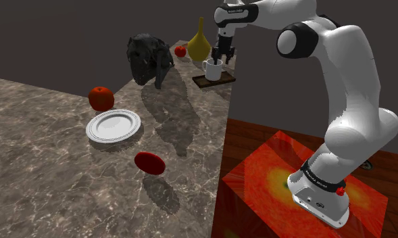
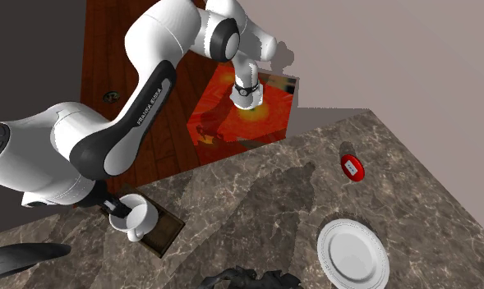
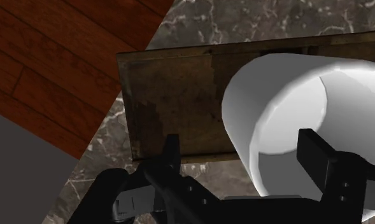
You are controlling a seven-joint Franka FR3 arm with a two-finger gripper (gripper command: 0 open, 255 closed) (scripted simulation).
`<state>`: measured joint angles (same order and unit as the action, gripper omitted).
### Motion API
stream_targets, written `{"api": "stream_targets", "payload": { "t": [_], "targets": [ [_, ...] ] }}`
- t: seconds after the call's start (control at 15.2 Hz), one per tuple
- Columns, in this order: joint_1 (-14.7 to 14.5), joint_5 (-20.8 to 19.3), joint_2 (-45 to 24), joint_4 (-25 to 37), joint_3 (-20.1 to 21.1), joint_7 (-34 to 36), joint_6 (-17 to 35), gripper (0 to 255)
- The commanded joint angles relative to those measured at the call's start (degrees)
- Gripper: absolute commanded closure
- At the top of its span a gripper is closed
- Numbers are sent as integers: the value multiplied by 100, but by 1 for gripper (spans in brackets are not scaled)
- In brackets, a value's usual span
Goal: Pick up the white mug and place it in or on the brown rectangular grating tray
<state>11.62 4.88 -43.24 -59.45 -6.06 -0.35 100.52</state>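
One white mug [image 1: 213,69] stood upright on the brown tray [image 1: 222,80], near the far edge of the marble counter [image 1: 42,155]. In the shoulder view the mug was at about 2 o'clock from the white plate [image 1: 113,126].

The black gripper [image 1: 223,55] hung right over the mug. In the wrist view its two fingers [image 3: 170,156] were wide apart. One finger was outside the mug's wall, with a gap, and the other was over the mug's open top. They were not squeezing anything.

In the shoulder view a yellow vase [image 1: 199,42] stood at 11 o'clock from the mug, and a black lumpy thing [image 1: 150,59] sat at 9 o'clock from it. A round red fruit [image 1: 101,98] was at 11 o'clock from the plate. A flat red thing [image 1: 150,163] lay at 5 o'clock from the plate.

In the second exterior view, pale letters ran along a black part of the arm [image 2: 149,103]. They seemed to start with FRANKA, and the rest was too small to read. The flat red thing had a little white label there, also too small to read.
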Motion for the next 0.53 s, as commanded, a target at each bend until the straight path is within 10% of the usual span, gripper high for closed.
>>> {"api": "stream_targets", "payload": {
  "t": [0.0, 0.46],
  "targets": [
    [0, 0, 0, 0, 0, 0, 0, 0],
    [60, 2, -191, 1062, 5, 30, -867, 0]
  ]
}}
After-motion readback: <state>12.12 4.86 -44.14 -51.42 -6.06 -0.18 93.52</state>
